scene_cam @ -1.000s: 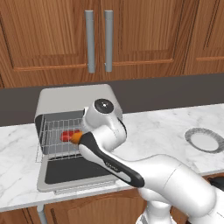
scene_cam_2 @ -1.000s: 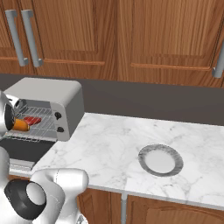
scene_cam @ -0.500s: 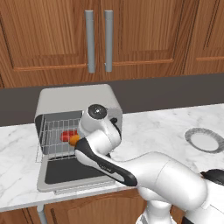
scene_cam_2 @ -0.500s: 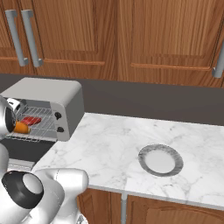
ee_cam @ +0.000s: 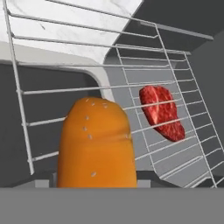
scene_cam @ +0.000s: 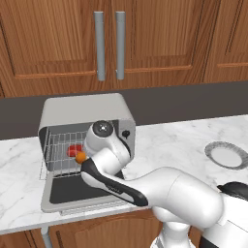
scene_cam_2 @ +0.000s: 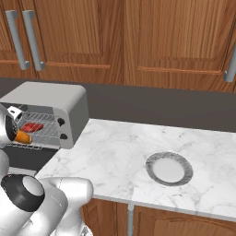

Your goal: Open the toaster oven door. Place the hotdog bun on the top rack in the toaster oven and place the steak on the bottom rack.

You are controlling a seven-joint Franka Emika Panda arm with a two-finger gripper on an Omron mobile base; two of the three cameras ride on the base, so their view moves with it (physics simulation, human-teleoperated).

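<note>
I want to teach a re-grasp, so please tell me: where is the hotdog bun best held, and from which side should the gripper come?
Probably across its long sides, near the end facing away from the toaster oven, coming from the open front. The hotdog bun is elongated with rounded ends and points into the cavity, so its far end stays free to slide over the rack wires. The steak already lies inside.

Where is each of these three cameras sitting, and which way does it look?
Left base view: behind the arm's left, facing the toaster oven; the white arm crosses it.
Right base view: behind its right, over the marble counter; arm at lower left.
Hand view: on the hand, looking along the hotdog bun at the steak.
Shared: oven, bun, steak.
</note>
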